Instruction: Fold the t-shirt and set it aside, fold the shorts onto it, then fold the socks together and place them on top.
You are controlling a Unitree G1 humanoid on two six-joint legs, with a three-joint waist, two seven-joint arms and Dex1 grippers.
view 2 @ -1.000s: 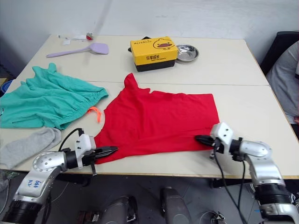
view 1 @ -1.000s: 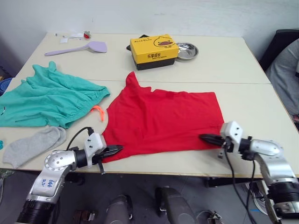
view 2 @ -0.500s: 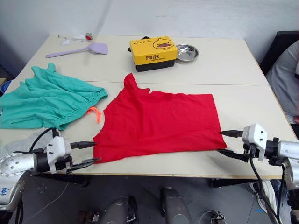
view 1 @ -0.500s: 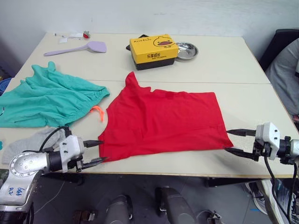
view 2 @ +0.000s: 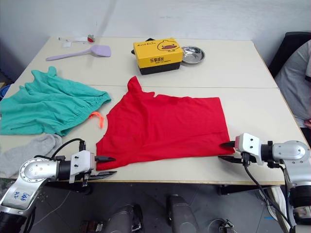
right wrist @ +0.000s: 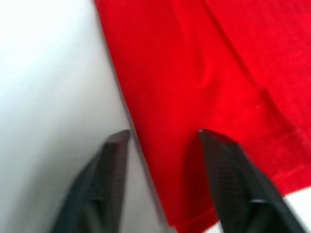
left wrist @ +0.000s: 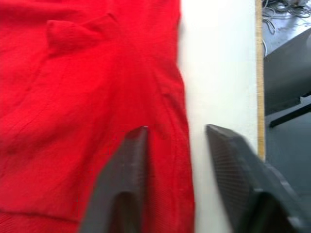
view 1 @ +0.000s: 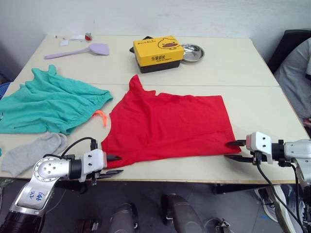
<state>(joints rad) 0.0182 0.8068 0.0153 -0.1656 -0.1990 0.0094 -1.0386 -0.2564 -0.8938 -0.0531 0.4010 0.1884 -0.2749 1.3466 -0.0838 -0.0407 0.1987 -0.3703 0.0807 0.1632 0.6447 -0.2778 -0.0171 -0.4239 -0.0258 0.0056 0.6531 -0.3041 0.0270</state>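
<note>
The tabletop [view 1: 243, 63] carries everything, and little of the task looks done: the t-shirt [view 1: 170, 124] lies spread across the near middle, at most part-folded and not set aside, with one sleeve sticking up toward the yellow box [view 1: 158, 52]. The shorts [view 1: 48, 102] lie unfolded at the left, well apart from the folding spot, their orange drawstring just beside the t-shirt's left edge. The socks [view 1: 31, 151] lie loose near the front left corner, neither paired nor stacked. So the t-shirt fold is the step in hand, with shorts and socks left to do. The left tool [view 1: 112, 165] sits at the t-shirt's near left corner, released, jaws spread with the hem running between them in the left wrist view, one finger over cloth and one over bare tabletop. The right tool [view 1: 233, 151] sits at the near right corner, also released and gripping nothing, its jaws straddling the t-shirt's side edge. Both seem placed to pinch those corners.
</note>
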